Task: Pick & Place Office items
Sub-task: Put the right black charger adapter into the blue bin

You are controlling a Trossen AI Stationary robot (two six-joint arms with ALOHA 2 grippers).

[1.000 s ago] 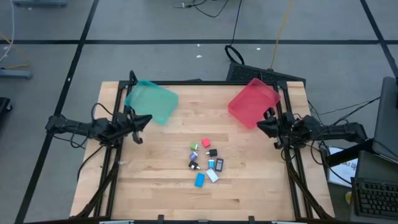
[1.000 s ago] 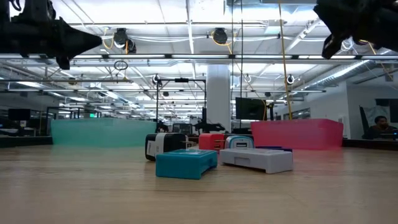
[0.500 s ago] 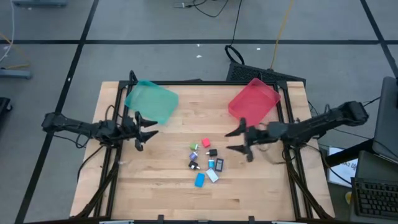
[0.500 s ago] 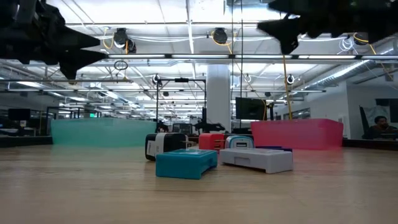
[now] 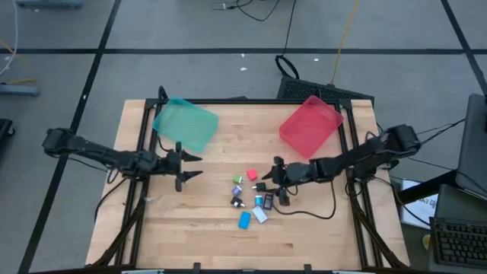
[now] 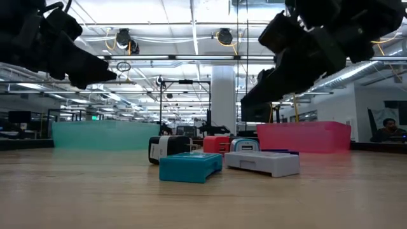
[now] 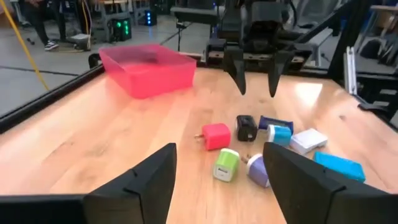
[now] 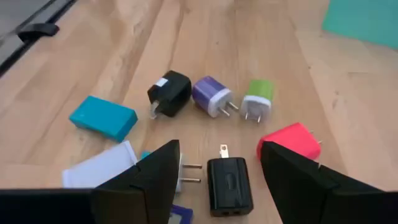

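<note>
High view shows all the office items (image 5: 252, 198) clustered mid-bench with the teal tray (image 5: 185, 124) and red tray (image 5: 310, 125) apparently empty, so nothing seems placed yet, while the right pincer (image 5: 272, 182) hovers open and empty over them and the left pincer (image 5: 190, 166) waits open nearby.

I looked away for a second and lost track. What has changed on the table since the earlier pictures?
Both arms swung in from the table's sides. The right gripper travelled farthest, from beside the red tray to just over the chargers, its fingers now open above the black charger. The left gripper moved a shorter way toward the pile and opened too. Nothing was picked up; the chargers and both trays stayed put.
</note>
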